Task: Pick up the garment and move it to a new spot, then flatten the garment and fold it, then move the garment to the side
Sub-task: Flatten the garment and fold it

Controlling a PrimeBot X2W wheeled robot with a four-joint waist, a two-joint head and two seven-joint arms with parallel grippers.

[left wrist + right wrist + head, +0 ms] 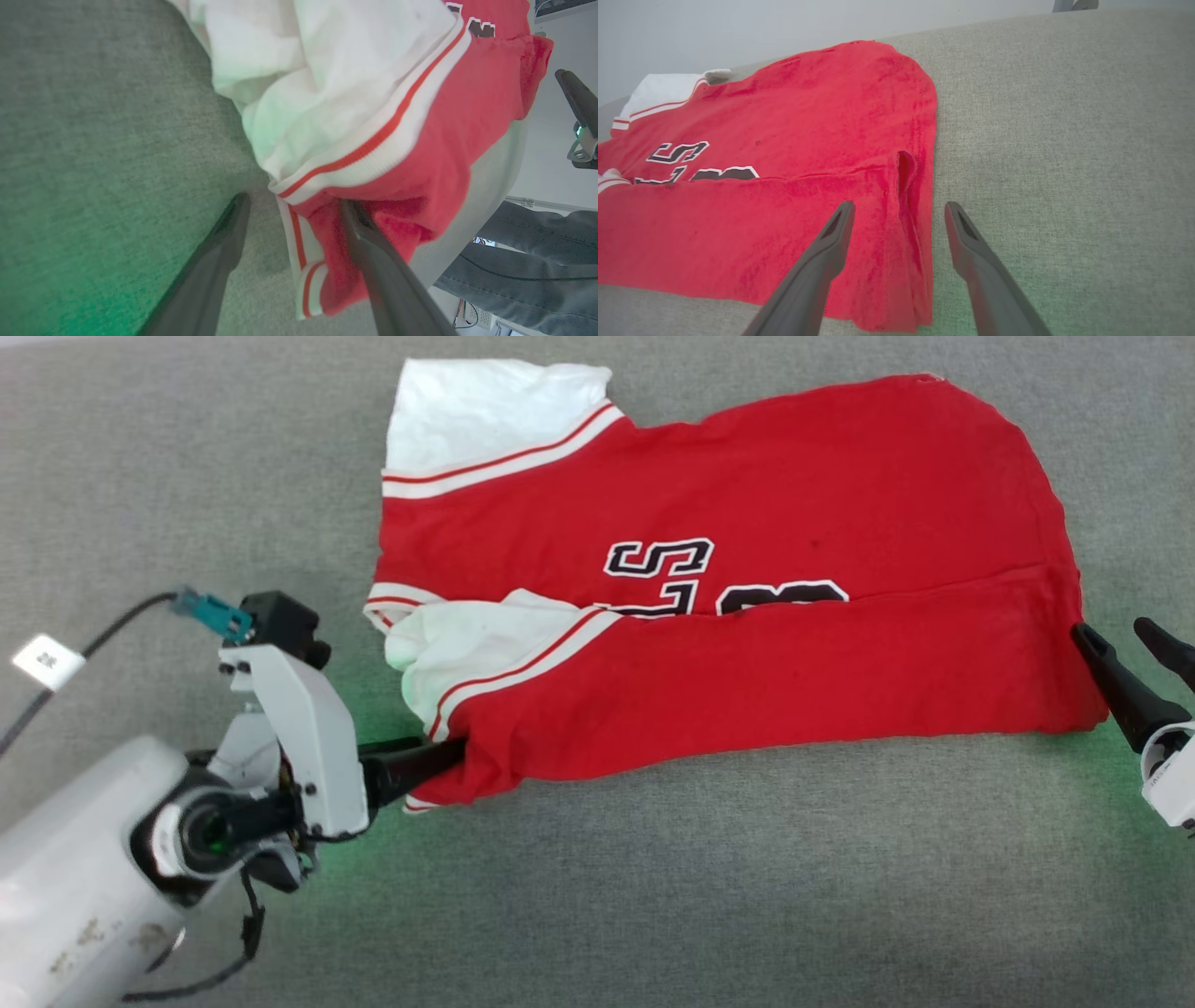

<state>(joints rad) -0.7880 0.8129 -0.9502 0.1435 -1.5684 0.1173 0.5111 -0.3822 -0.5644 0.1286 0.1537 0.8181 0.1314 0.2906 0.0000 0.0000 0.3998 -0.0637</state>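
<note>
Right now the garment (747, 644) lies on the grey fabric surface (653, 896). Its near long edge is folded up over the black lettering, one white sleeve lies flat at the far left, and the other is bunched closer to me. My left gripper (446, 762) is spread wide at the folded corner; one finger touches red cloth and nothing is pinched. My right gripper (1114, 633) is spread too, straddling the hem edge.

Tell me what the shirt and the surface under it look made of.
Shirt: soft matte knit cloth, likely cotton jersey; it creases and bunches, and the sleeve trim looks ribbed. Surface: grey woven fabric, matte, like upholstery; a fine flecked weave shows.
</note>
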